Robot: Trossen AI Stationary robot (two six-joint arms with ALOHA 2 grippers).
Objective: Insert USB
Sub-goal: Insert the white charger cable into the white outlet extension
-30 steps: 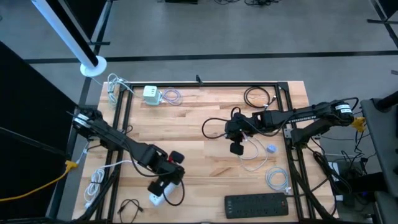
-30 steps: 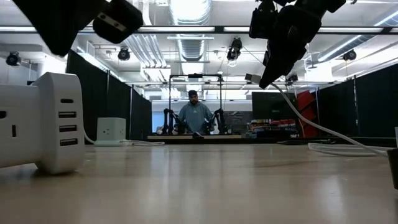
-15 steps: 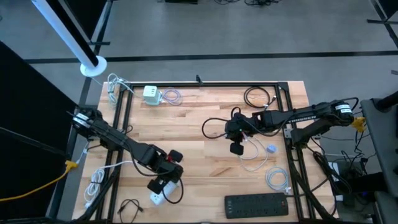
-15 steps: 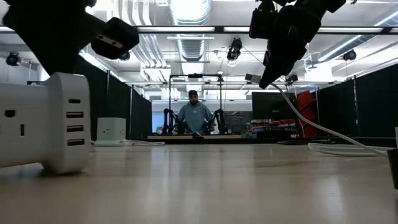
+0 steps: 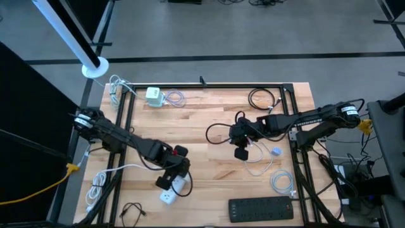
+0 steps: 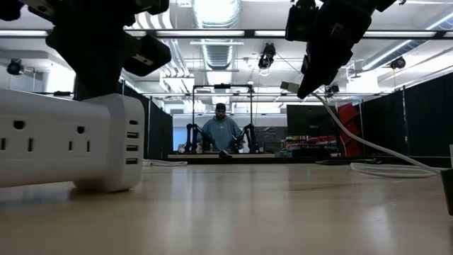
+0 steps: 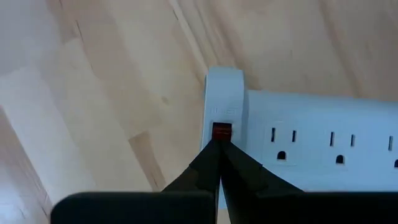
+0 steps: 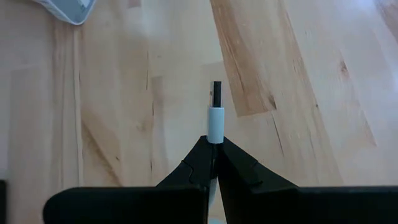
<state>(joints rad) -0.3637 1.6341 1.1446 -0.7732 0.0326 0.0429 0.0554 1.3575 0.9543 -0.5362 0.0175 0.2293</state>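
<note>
While the white power strip rests on the wooden table, the entry reads as follows.

Left gripper: fingers pressed together to a narrow point, tips touching the end of the strip at its small red switch. Nothing is held between them; they appear to be nudging or steadying the strip. In the high view this gripper sits over the strip near the table's front edge.

Right gripper: fingers closed on the white USB plug, whose metal tip projects straight out beyond the fingertips. Its white cable trails down to the table. In the high view this gripper hangs above mid-table, well apart from the strip.

USB ports: a column on the strip's end face, seen in the low view.

Risks, judged:
- Strip unclamped; a push from the plug could slide or pivot it away, since only closed fingertips bear on one end.
- Left fingertips on the switch could toggle it.
- Plug held only at its rear collar; any off-axis contact may rotate it in the grip or jam it against the port rim.
- Plug orientation relative to the port cannot be told; the wrong face up would block entry.
- Trailing cable may drag and pull the plug off line.
</note>
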